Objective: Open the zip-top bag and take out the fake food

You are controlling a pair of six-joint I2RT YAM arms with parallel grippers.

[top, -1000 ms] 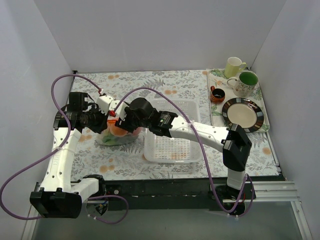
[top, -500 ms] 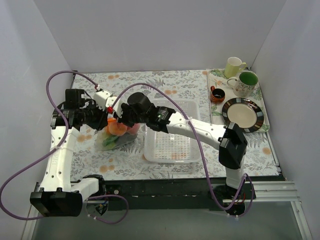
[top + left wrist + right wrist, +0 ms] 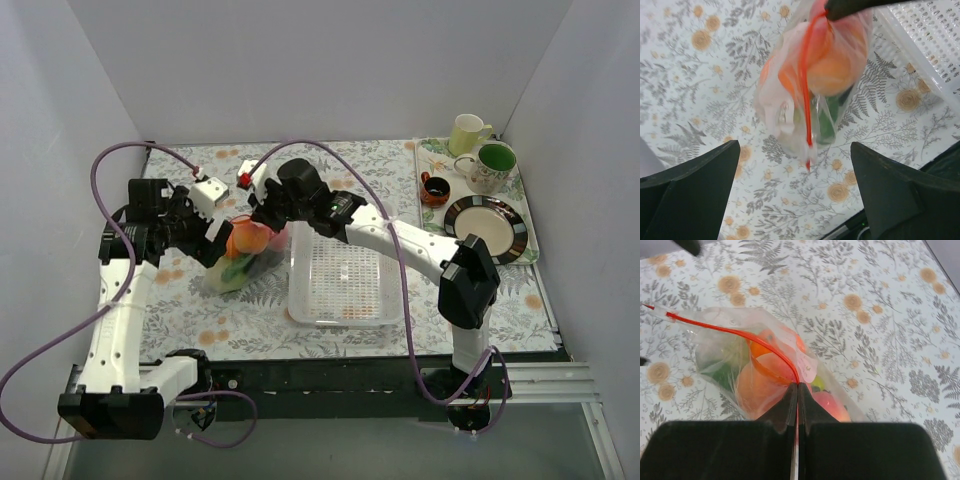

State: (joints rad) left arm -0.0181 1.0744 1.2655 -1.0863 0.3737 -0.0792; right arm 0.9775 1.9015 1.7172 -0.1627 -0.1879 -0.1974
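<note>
Right gripper was clamped on the zip strip of the bag. The bag, with fake food inside, hung beside the basket. Left gripper was wide open, holding nothing.

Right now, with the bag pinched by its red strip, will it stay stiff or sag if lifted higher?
Likely floppy: the bag creases and bulges around the fruits, and its red strip curves loosely. Probably bottom-heavy, as the fruits hang below the right fingers pinching that strip. The smooth film might slip.
</note>
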